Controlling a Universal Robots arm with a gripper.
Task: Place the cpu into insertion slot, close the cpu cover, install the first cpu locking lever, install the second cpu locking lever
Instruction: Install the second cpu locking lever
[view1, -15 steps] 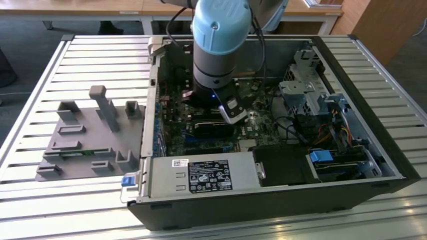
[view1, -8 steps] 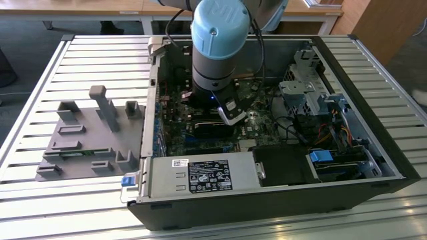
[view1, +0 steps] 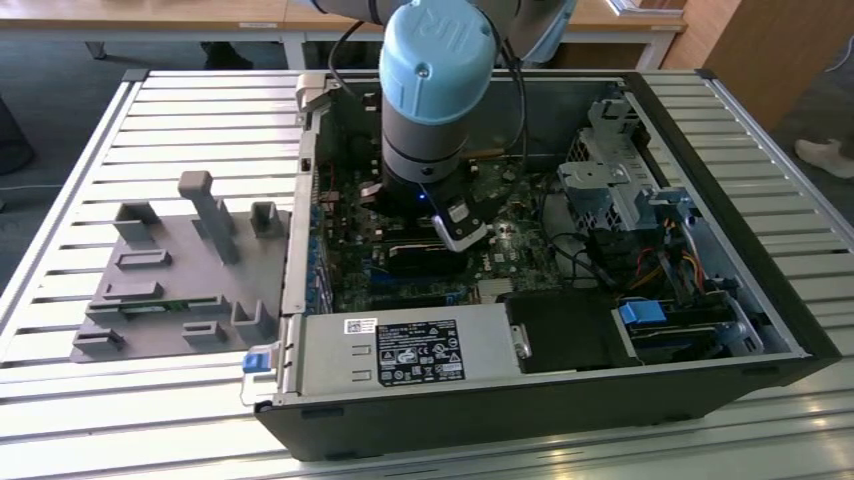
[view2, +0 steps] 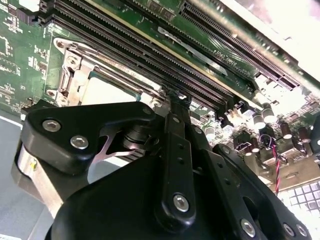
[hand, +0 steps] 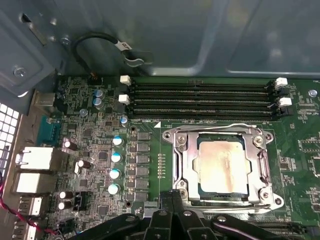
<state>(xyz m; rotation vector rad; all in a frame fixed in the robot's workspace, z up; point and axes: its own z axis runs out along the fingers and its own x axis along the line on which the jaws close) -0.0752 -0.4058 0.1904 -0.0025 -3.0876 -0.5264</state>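
Observation:
The cpu, a pale square chip, lies flat in the insertion slot, whose dark rim shows around it. The silvery cpu cover lies closed over the chip's edges. Thin wire levers run along two opposite sides of the cover. My gripper is shut, its black fingertips pressed together beside one edge of the socket, with nothing seen between them. In the second wrist view the gripper stands next to the cpu and the cover. In the exterior view the gripper is low over the green board.
Long black memory slots run beside the socket, capacitors on its other side. The open black computer case holds a power supply, drive cages and cables. A grey fixture plate lies at the exterior view's left.

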